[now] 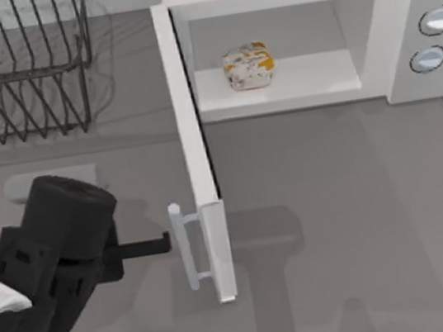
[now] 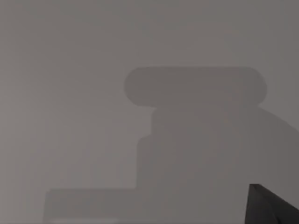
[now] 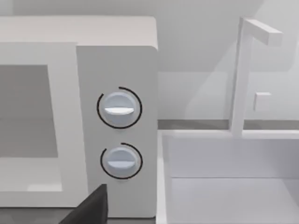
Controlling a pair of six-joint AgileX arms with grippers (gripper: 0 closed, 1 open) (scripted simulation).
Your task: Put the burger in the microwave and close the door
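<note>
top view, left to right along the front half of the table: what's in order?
left arm → left gripper → door handle → door

The flat grey table (image 1: 363,220) carries a large white boxy microwave (image 1: 297,0) at the back and a black wire dish rack (image 1: 16,71) beside it on the left.

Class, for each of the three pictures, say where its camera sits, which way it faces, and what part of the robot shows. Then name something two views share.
Top view: above the table, looking down on the microwave, the burger inside, the open door and the left gripper by the handle.
Left wrist view: faces bare grey table; a dark gripper corner shows.
Right wrist view: faces the dials; a dark gripper corner shows.
Shared: top and right wrist views both show the dials.
</note>
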